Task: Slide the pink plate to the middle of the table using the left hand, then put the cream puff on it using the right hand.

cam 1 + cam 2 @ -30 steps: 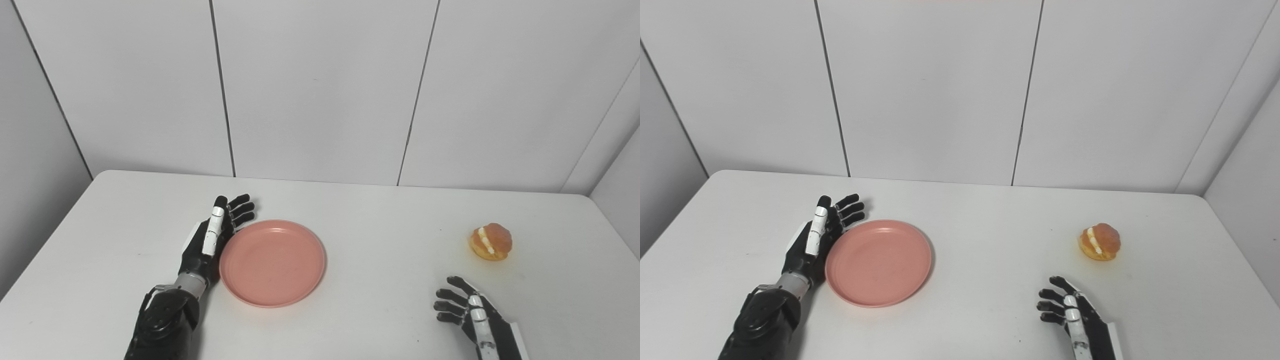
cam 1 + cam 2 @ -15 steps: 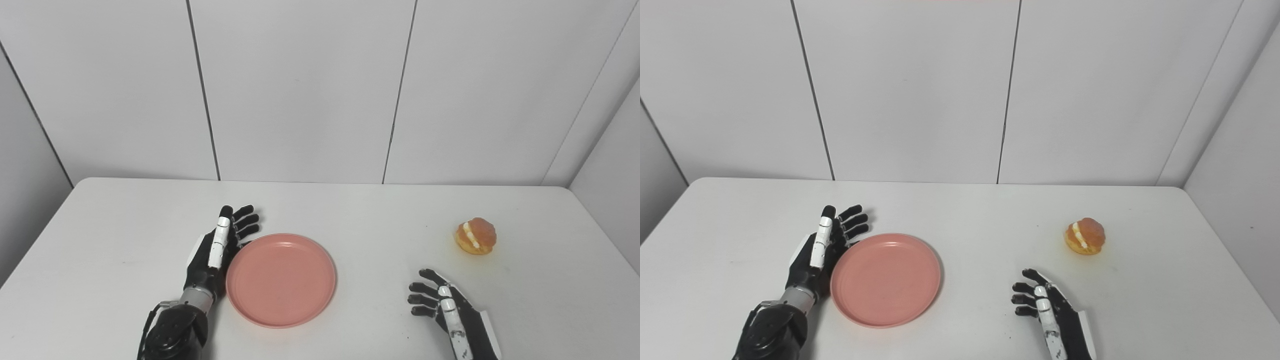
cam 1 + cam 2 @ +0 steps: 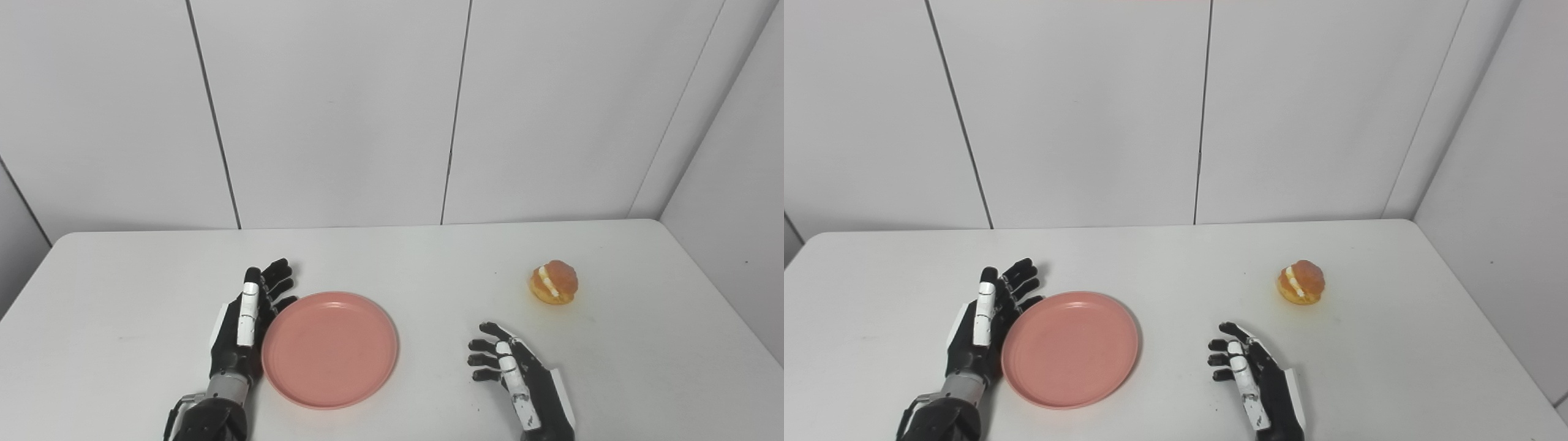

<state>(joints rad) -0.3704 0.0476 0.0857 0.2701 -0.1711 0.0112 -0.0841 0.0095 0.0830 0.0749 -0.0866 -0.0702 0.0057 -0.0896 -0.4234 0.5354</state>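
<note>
The soft round cream puff (image 3: 554,282) probably crushes easily (cup its sides); open, empty right hand (image 3: 511,373) waits nearby.

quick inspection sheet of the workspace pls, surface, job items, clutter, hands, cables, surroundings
surface: white table, a few faint specks
plate: pink, flat on the table, left of middle, nothing on it
cream puff: on the table at the right, apart from the plate
clutter: nothing seen
left hand: open, edge against the plate's left rim
right hand: open, fingers curled, holding nothing, short of the puff
cables: thin wire at the left wrist
surroundings: white panelled walls
</note>
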